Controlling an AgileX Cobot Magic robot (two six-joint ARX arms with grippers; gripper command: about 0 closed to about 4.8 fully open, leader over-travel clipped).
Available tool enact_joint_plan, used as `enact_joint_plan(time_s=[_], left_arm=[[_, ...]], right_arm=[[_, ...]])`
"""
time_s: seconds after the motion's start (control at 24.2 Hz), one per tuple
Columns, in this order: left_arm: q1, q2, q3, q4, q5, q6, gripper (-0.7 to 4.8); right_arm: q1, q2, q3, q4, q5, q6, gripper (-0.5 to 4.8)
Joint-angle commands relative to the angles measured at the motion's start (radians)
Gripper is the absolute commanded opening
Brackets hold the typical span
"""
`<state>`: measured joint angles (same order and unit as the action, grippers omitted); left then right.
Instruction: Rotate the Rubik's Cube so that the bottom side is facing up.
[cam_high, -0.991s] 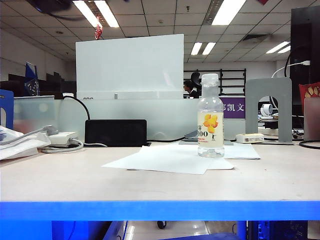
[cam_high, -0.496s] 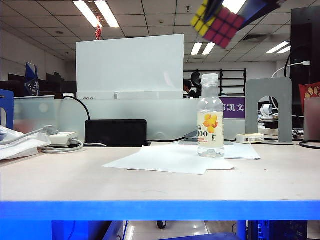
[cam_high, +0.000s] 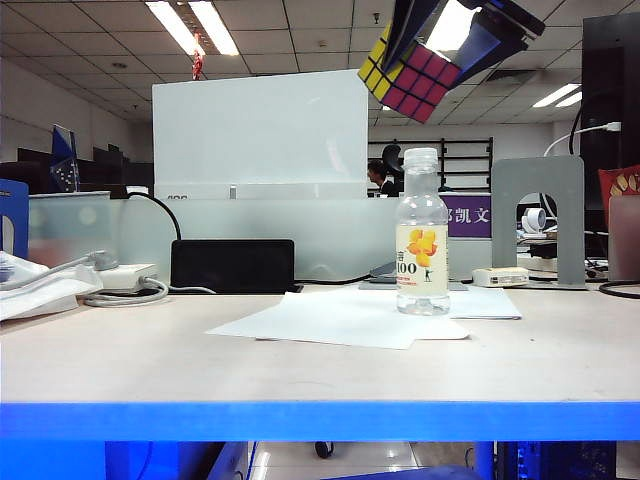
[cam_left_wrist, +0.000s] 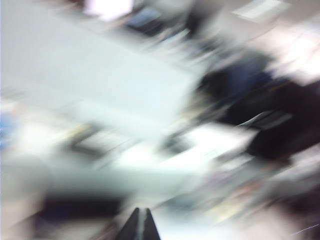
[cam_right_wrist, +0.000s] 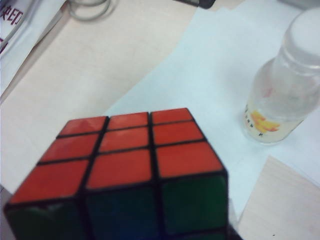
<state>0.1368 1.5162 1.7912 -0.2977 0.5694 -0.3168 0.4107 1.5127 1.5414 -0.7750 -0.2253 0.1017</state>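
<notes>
The Rubik's Cube (cam_high: 408, 75) hangs tilted high in the air above the bottle, showing a yellow face and a magenta-red face in the exterior view. My right gripper (cam_high: 420, 68) is shut on it, one dark finger on each side. The right wrist view shows the Rubik's Cube (cam_right_wrist: 131, 155) filling the jaws, orange-red face up and a dark green face toward the camera. My left gripper (cam_left_wrist: 139, 226) appears only in its own heavily blurred wrist view, with its two dark fingers pressed together and nothing between them.
A clear bottle (cam_high: 421, 245) with a yellow flower label stands on white paper sheets (cam_high: 340, 318) under the cube. A black box (cam_high: 232, 264), a power adapter with cables (cam_high: 120, 278), a grey bookend (cam_high: 538, 215) and a white board (cam_high: 260, 130) line the back.
The cube and my right gripper have come down into the top of the exterior view and shifted a little left. The left wrist view is smeared by fast motion.
</notes>
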Motion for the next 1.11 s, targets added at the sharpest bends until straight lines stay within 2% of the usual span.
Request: enact_joint_plan(time_s=[0.04,0.08,0.17,0.29,0.41,0.54,0.66,0.78,0.87,1.03,1.11], left_arm=[[-0.068,-0.03,0.002,-0.26,-0.217,0.229,-0.05],[-0.105,-0.043,0.002,-0.313,-0.299,0.271,-0.06],[-0.171,-0.051,0.002,-0.327,-0.369,0.293,-0.06],[-0.233,-0.059,0.002,-0.314,-0.424,0.304,-0.06],[-0.335,-0.063,-0.007,-0.325,-0.481,0.34,-0.06],[-0.404,-0.065,-0.056,-0.324,-0.495,0.311,-0.06],[-0.486,-0.083,-0.156,-0.364,-0.454,0.303,-0.06],[-0.634,-0.183,-0.32,-0.344,-0.482,0.288,-0.06],[-0.715,-0.257,-0.379,-0.337,-0.496,0.283,-0.06],[-0.827,-0.365,-0.435,-0.337,-0.599,0.28,-0.06],[-0.86,-0.401,-0.481,-0.338,-0.612,0.257,-0.06]], right_arm=[[0.001,0.024,0.007,0.022,0.004,0.003,2.96],[0.002,0.048,0.007,0.013,-0.001,0.003,2.96],[0.002,0.088,0.007,-0.011,-0.001,0.003,2.96],[0.002,0.129,0.007,-0.032,0.003,0.003,2.97],[0.002,0.157,0.007,-0.035,0.003,0.003,2.96],[0.002,0.166,0.007,-0.04,0.0,0.003,2.96],[0.002,0.171,0.007,-0.045,0.003,0.0,2.96],[0.002,0.195,0.007,-0.039,-0.002,-0.003,2.96],[0.002,0.23,0.007,-0.048,-0.006,-0.005,2.96],[0.026,0.297,0.008,-0.054,-0.014,-0.005,2.96],[0.049,0.318,0.008,-0.037,-0.009,-0.005,2.96]])
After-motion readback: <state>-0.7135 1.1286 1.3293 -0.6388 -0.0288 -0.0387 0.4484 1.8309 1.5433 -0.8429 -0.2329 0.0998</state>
